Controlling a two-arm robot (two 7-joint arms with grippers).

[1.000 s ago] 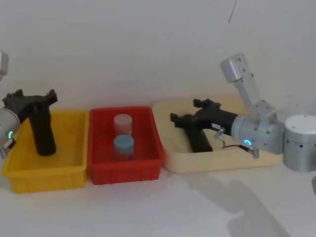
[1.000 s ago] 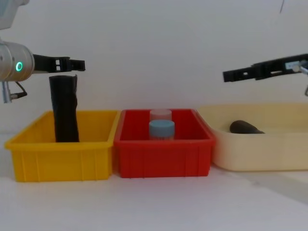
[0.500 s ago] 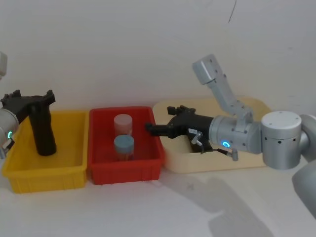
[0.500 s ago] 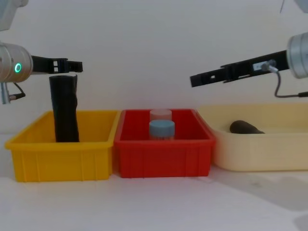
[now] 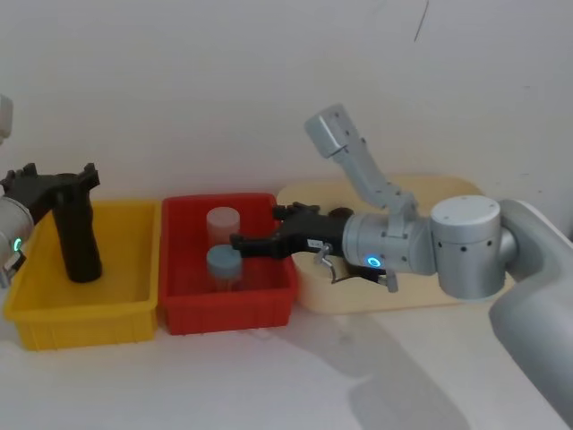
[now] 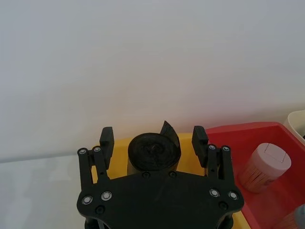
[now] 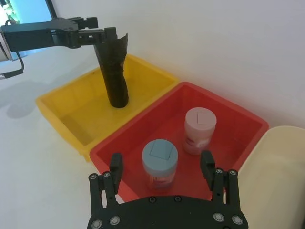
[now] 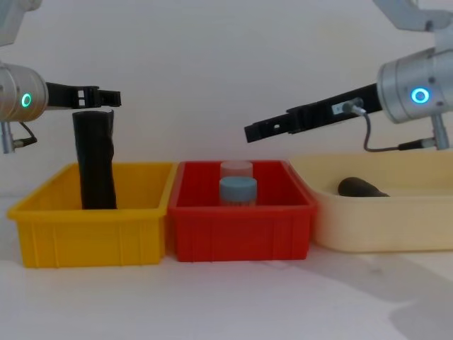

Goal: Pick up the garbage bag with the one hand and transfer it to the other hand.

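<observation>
swinging left off the cream tray (image 8: 368, 219), the other hand (image 8: 249, 132) is reaching over the red bin (image 8: 241, 234), fingers spread, seemingly to receive. the one hand (image 6: 153, 138) is straddling, unclosed, the top of the garbage bag (image 8: 95, 159), which is standing upright in the yellow bin (image 8: 85, 241).

The silver left arm (image 8: 10, 106), green ring lit, holds its black long-fingered left gripper (image 8: 106, 99) level at the far left, fingers spread. The silver right arm (image 8: 400, 78) (blue ring glowing) reaches leftward, its black long-fingered right gripper (image 8: 253, 131) tipped slightly down, fingers wide apart.
</observation>
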